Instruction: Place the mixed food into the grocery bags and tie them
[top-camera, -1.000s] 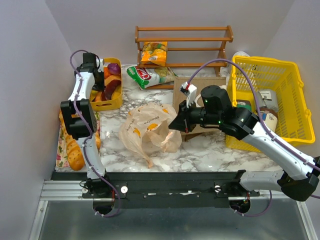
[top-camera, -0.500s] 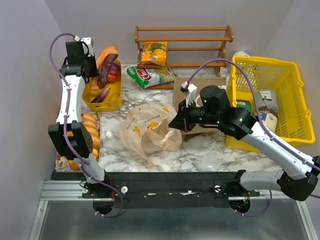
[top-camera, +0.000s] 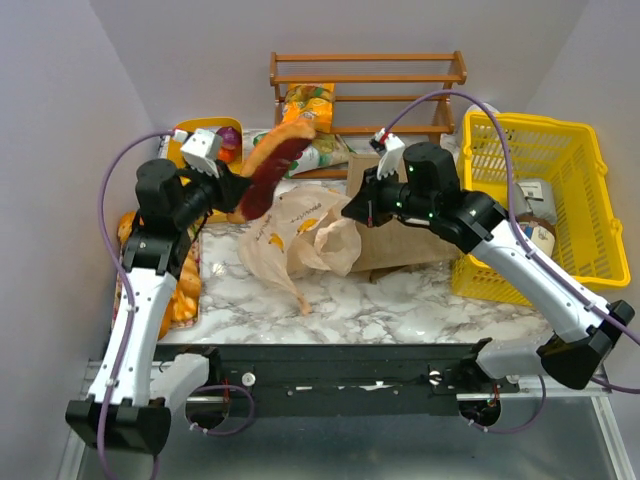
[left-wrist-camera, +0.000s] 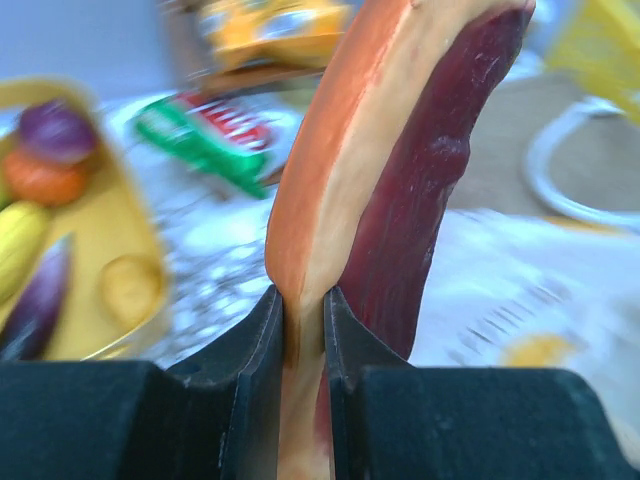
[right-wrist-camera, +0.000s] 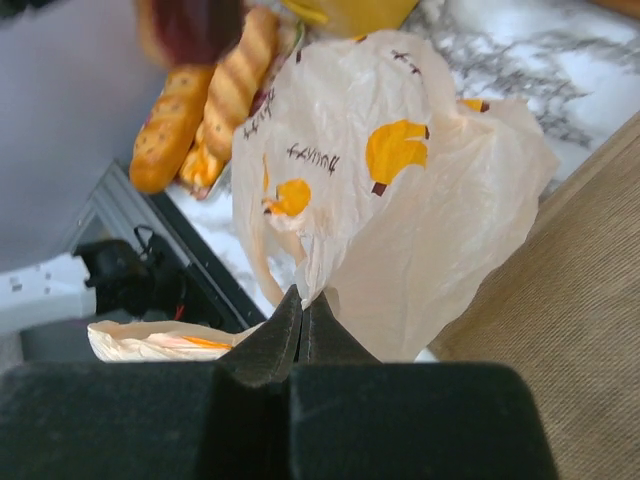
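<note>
My left gripper (top-camera: 238, 193) (left-wrist-camera: 303, 312) is shut on a long food slice (top-camera: 275, 163) (left-wrist-camera: 400, 170), orange on one side and dark red on the other. It holds the slice in the air over the left edge of the peach plastic bag (top-camera: 290, 250) (left-wrist-camera: 530, 300). My right gripper (top-camera: 350, 212) (right-wrist-camera: 308, 300) is shut on a pinch of that bag's rim (right-wrist-camera: 400, 200) and holds it up. The tan jute tote (top-camera: 405, 225) (right-wrist-camera: 590, 330) lies flat under the right arm. A green and red snack packet (top-camera: 320, 152) (left-wrist-camera: 215, 140) lies behind the slice.
A yellow tray (top-camera: 185, 133) (left-wrist-camera: 110, 290) of vegetables sits at the back left. Bread loaves (top-camera: 180, 290) (right-wrist-camera: 210, 100) lie along the left edge. A wooden rack (top-camera: 365, 75) at the back holds an orange packet (top-camera: 310, 105). The yellow mesh basket (top-camera: 530, 140) stands at right.
My left arm has swung from the yellow tray toward the plastic bag, carrying the slice. My right gripper has moved the bag's rim back.
</note>
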